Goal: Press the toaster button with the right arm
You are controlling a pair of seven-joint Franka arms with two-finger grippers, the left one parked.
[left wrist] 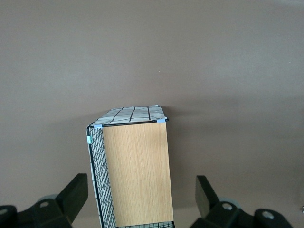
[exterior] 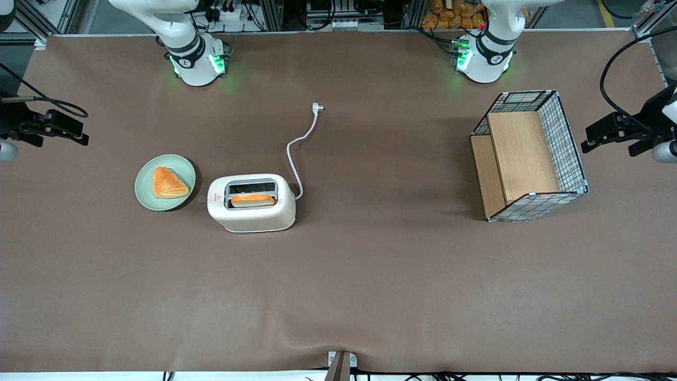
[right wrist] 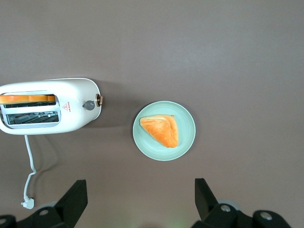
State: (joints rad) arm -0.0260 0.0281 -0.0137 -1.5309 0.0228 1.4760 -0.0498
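- Brown matting covers the whole table [exterior: 370, 275], seen from above in the front view.
- Cream-white toaster [exterior: 252, 203] is set on the mat toward the working arm's end of the table, lying well nearer the front camera than the arm bases.
- One slice of toast [exterior: 253, 200] is seen in the toaster slot nearer the front camera; the other slot is seen empty.
- A red triangle sticker [exterior: 216, 197] is seen on top of the toaster, at its narrow end beside the plate.
- The button [right wrist: 89, 105], a small grey knob, is seen on that same narrow end, just beside the sticker.
- A white cord [exterior: 299, 159] is seen running from the toaster's other end to a plug [exterior: 317, 107] lying loose on the mat.
- A pale green plate [exterior: 145, 182] is placed just beside the toaster's button end, apart from it, with a golden triangular pastry [exterior: 168, 183] on it.
- The gripper [right wrist: 141, 202] is held high above the mat, well apart from the toaster, with its two black fingers [right wrist: 73, 199] spread wide and nothing between them.
- A wire basket [exterior: 568, 143] with wooden panels is seen toward the parked arm's end of the table.
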